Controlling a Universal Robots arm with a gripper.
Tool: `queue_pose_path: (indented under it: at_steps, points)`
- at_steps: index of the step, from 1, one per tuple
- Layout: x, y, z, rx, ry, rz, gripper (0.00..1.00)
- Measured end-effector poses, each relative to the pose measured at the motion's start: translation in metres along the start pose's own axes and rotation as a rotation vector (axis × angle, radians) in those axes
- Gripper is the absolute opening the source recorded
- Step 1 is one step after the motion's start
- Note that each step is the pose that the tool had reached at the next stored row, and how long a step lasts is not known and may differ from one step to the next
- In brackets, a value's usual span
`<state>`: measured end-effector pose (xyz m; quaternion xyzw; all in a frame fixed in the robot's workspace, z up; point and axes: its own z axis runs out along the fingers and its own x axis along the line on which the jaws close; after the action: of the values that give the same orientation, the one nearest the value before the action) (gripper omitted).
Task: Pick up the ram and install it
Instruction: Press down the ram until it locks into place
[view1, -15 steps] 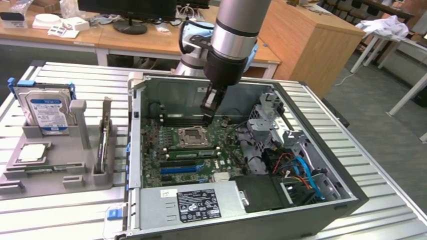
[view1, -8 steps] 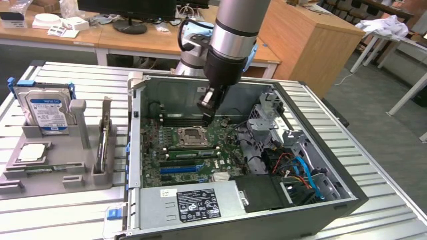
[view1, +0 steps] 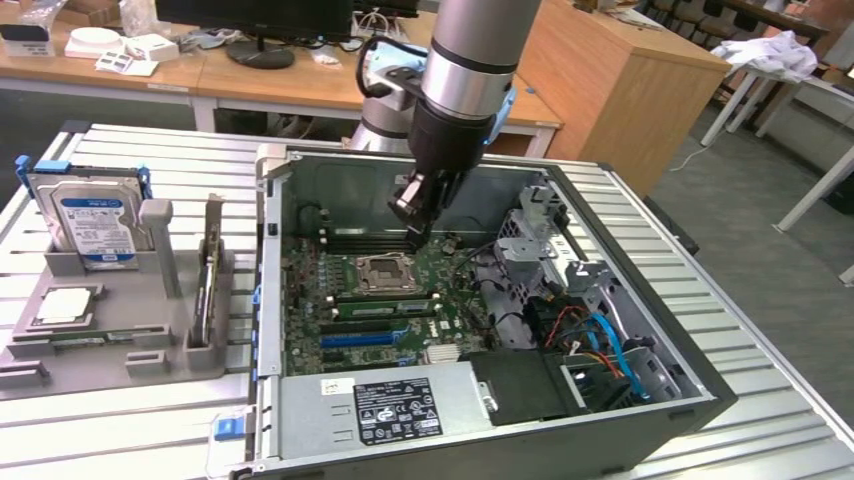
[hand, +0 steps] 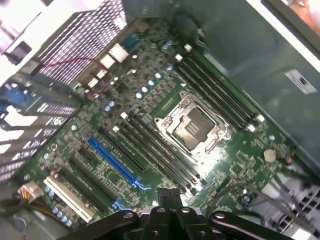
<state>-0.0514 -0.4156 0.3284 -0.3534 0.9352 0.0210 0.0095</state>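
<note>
Near: power supply (view1: 387, 405) at case (view1: 694, 400) front. Motherboard (view1: 360, 300) flat, slots up for top-down entry. Gripper (view1: 416, 235) pressed together, empty, low over memory slots (hand: 210, 95) beside CPU socket (view1: 384, 270). Ram (view1: 207, 275) upright in holder (view1: 134, 335), outside case, exterior view's left.

Ribbed, dull silver metal sheeting covers the table (view1: 747, 330). The computer case (view1: 667, 400) is dark matt metal outside, bare grey steel inside. The motherboard (hand: 150, 100) shows glossy green board with black and blue plastic slots. At the table's far edge, the desk (view1: 601, 70) is smooth pale wood. The arm (view1: 474, 50) gleams in brushed metal, and the gripper (hand: 167, 200) looks matt black.
</note>
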Motion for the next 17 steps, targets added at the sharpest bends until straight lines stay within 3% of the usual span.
queue_pose_path:
  at_steps: [17]
  points:
    - [0.0001, 0.0, 0.0004, 0.0101, -0.01, 0.309, 0.11]
